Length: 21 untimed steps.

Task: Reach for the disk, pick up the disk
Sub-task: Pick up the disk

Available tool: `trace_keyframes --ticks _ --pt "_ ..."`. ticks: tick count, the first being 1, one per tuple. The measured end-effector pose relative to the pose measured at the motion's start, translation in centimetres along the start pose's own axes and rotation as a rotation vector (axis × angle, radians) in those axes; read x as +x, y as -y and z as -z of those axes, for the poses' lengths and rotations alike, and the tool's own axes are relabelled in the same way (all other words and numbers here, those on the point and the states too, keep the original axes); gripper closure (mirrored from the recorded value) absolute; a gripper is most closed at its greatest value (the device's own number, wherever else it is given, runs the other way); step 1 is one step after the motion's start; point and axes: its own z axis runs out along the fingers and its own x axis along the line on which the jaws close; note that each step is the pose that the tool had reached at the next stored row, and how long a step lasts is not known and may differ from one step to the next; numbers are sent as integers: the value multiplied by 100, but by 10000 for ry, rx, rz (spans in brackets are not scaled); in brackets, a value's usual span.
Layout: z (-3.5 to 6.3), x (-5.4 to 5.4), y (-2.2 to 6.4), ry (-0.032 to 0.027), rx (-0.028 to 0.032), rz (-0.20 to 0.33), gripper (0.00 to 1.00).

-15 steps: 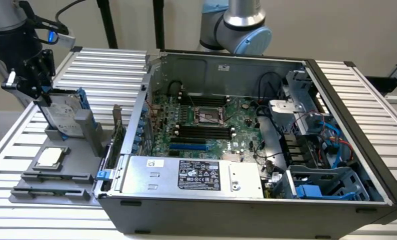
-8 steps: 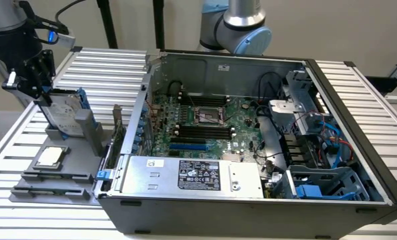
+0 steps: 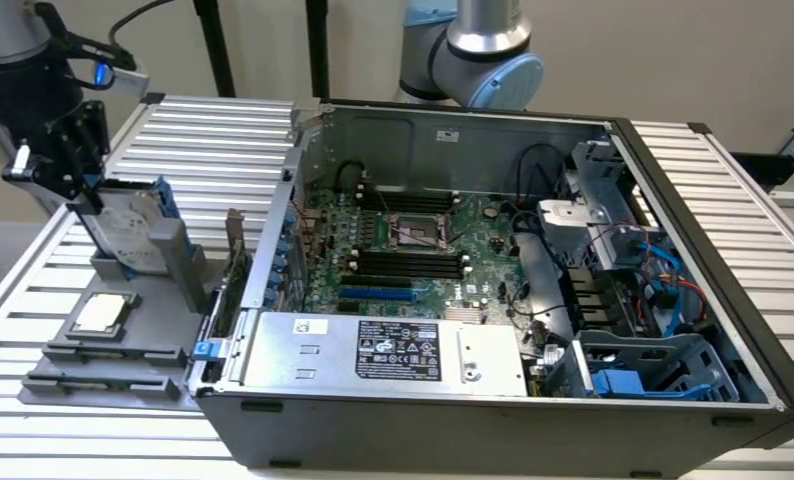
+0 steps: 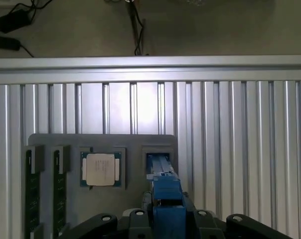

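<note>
From my station, the gripper (image 3: 84,195) is down over the top edge of the disk (image 3: 133,228). The blue caddy frame runs straight up between its black body halves in the wrist view. I cannot tell from either camera whether it has actually closed on that frame, and that is my first worry. If the hold is only partial on smooth plastic, I judge the disk could slip out as soon as its weight comes on.

The disk stands on edge and leans a little, with its lower end in the slot at one end of the grey holder (image 4: 133,147). If the pull does not follow that lean, I think the caddy could bind in the slot and the whole holder could come up or skid on the slatted table (image 4: 230,149).

The square chip (image 4: 101,169) lies in the pocket just beside the disk's slot, and two memory sticks (image 4: 58,191) sit at the holder's other end. If the holder jerks or the disk drops, those are what I would expect it to disturb.

The open computer case (image 3: 504,420) stands close along the holder's far side. I judge a careless swing that way could clip its wall.
</note>
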Motion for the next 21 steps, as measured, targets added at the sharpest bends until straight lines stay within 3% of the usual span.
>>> trace_keyframes --ticks 8,21 --pt "0 20 -1 31 21 0 67" --pt "1 41 0 32 20 -1 67"
